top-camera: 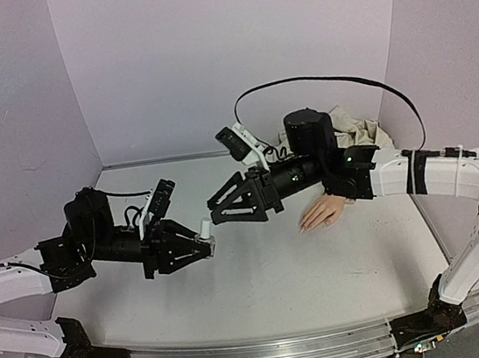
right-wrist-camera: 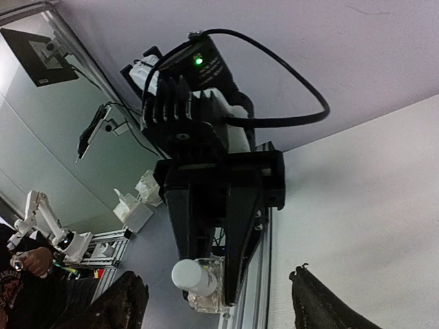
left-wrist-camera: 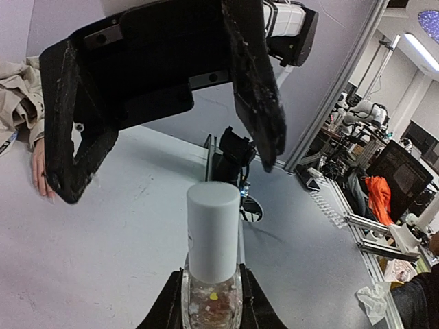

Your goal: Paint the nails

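Observation:
My left gripper [top-camera: 204,247] is shut on a small clear bottle [top-camera: 203,234] with a white cap [left-wrist-camera: 213,232] and glittery contents, held above the table. My right gripper [top-camera: 214,214] is open and empty, its two fingers spread just beyond the cap without touching it. In the right wrist view the bottle [right-wrist-camera: 199,282] sits between my open fingers [right-wrist-camera: 127,303], a little ahead of them. The pale mannequin hand [top-camera: 324,212] lies palm down under my right arm, and its tiny nails [top-camera: 304,227] are barely visible. It also shows at the left edge of the left wrist view [left-wrist-camera: 38,166].
The beige sleeve [top-camera: 359,131] is bunched at the back right, against the wall. Lilac walls enclose the white table [top-camera: 289,287] on three sides. A black cable [top-camera: 341,79] loops above the right arm.

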Controlling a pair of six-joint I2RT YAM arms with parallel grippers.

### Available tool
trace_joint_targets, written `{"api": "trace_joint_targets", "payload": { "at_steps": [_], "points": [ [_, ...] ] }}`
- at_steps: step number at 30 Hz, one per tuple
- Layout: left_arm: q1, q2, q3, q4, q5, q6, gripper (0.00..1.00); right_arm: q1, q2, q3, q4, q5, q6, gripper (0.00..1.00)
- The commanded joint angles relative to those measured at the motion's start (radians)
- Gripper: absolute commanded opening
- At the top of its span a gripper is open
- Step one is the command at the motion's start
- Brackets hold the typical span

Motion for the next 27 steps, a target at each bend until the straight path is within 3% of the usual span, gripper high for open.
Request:
{"api": "trace_joint_targets", "payload": {
  "at_steps": [1,5,13,21,24,27],
  "points": [
    [0.001,0.013,0.066,0.042,0.117,-0.019,0.0,0.036,0.04,0.092,0.086,-0.144,0.01,0.69],
    [0.001,0.023,0.071,0.047,0.141,-0.017,0.0,0.05,0.065,0.113,0.094,-0.163,0.016,0.53],
    [0.001,0.018,0.073,0.053,0.135,-0.009,0.0,0.077,0.105,0.129,0.105,-0.203,0.019,0.42],
    [0.001,0.012,0.066,0.055,0.093,0.009,0.0,0.079,0.097,0.117,0.105,-0.18,0.012,0.17],
    [0.001,0.002,0.056,0.054,0.015,0.033,0.0,0.079,0.092,0.106,0.104,-0.154,0.009,0.05],
    [0.001,-0.013,0.043,0.054,-0.194,0.088,0.0,0.079,0.088,0.098,0.082,-0.066,0.003,0.0]
  ]
}}
